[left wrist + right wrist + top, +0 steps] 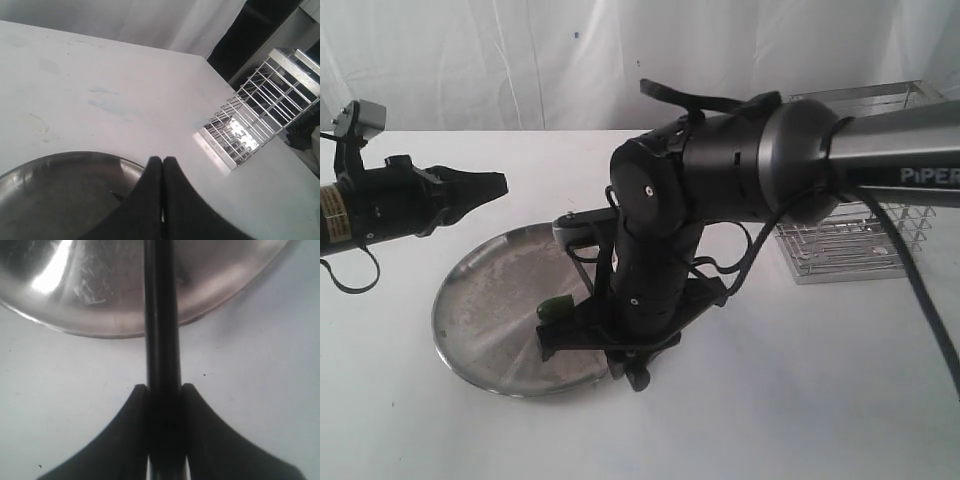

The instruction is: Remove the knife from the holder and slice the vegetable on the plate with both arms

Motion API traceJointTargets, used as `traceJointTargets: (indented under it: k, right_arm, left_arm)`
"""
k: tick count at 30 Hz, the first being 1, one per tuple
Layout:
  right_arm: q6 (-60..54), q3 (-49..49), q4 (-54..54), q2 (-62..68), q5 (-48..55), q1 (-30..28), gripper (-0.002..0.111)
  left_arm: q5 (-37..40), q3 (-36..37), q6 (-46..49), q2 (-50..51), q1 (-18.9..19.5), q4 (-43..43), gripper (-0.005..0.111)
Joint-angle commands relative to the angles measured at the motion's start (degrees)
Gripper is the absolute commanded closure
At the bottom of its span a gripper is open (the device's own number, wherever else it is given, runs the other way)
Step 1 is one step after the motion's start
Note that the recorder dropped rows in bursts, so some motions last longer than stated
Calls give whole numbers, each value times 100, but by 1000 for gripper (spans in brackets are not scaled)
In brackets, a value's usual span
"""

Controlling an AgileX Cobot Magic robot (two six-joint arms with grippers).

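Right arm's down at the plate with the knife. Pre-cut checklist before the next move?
1. Knife gripped: ok. The right claw is shut on it.
2. Knife over the plate: ok. In the right wrist view it crosses the rim.
3. Vegetable on the plate: ok. It lies beside the right claw.
4. Vegetable steadied: not ok. The left claw is shut, empty and apart from it.
5. Blade lined up on the vegetable: cannot tell. The arm hides it.
6. Holder out of the way: ok. It stands apart from the plate.
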Motion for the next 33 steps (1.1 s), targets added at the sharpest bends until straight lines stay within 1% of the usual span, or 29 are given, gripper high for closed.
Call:
traceJointTargets:
  k: [1, 7, 9, 11, 17, 25, 27, 30, 33]
  right_arm:
    - [-42, -11, 58, 79, -92, -1, 108]
    - [-98, -11, 229, 107, -60, -1, 108]
    - [-492, -11, 520, 131, 31, -1, 108]
    - [-632, -1, 683, 133, 107, -1, 108]
    - [-633, -1, 681, 133, 91, -1, 108]
    - [-562, 9, 656, 133, 114, -1, 108]
    - [-529, 9, 643, 133, 114, -1, 108]
    - [-473, 9, 643, 133, 114, -1, 108]
    - [-460, 9, 665, 185, 128, -1, 108]
  left_arm:
    - [-90, -27, 295, 237, -37, -170, 107]
    - [-289, -27, 633, 611, -37, -383, 107]
    - [-412, -27, 733, 725, -37, -383, 107]
    - [-459, -27, 822, 845, -45, -383, 107]
    - [-459, -27, 940, 1013, -80, -348, 107]
    - [-459, -27, 1689, 1013, -490, -213, 107]
    - [-459, -27, 1743, 1013, -580, -213, 107]
    - [-459, -27, 1744, 1013, -616, -213, 107]
    - [-237, -27, 1744, 1013, -616, -226, 107]
